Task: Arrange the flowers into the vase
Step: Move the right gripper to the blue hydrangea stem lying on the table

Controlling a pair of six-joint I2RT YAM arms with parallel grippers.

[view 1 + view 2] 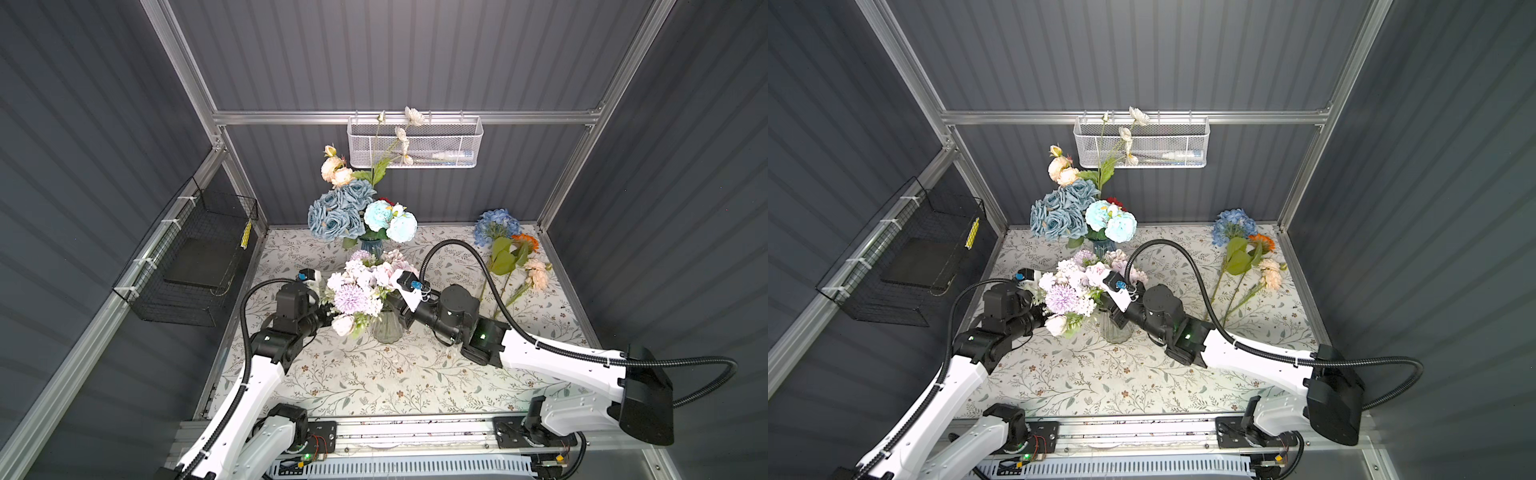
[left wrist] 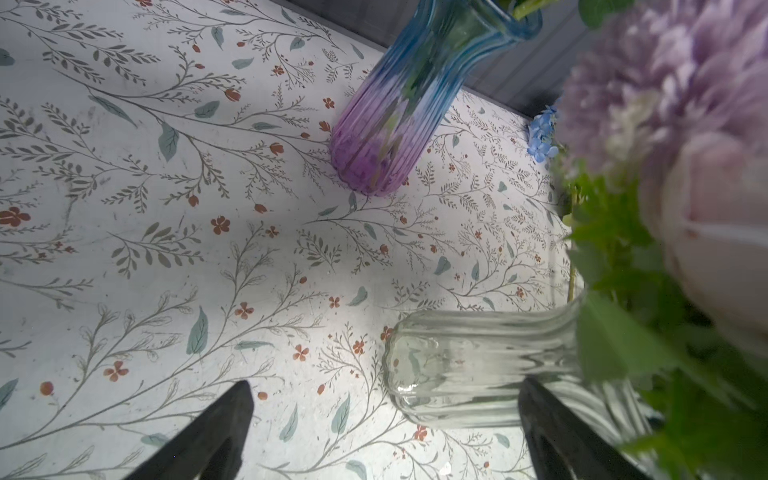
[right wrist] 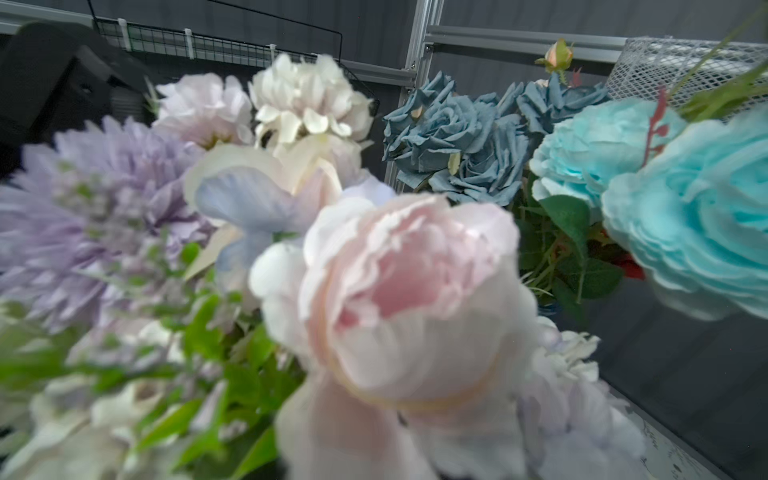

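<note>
We judge the step in hand to be settling the lilac-and-pink bunch (image 1: 361, 286) into the clear vase (image 1: 387, 328) at the middle of the surface (image 1: 374, 382), with the left end effector (image 2: 386, 386) spread wide and empty close by the glass. Blooms partly hide the right end effector (image 1: 395, 307) well above the vase neck, so we cannot tell its grip; next, the loose flowers (image 1: 511, 257) lying far right need picking by their stems.

Looked down from high in both top views, over the whole tablecloth (image 1: 374, 374). Sat low beside the clear vase (image 2: 457, 365) on the left wrist. Pressed close to a pink bloom (image 3: 395, 299) on the right wrist; shared the lilac puff (image 2: 665, 75).
</note>
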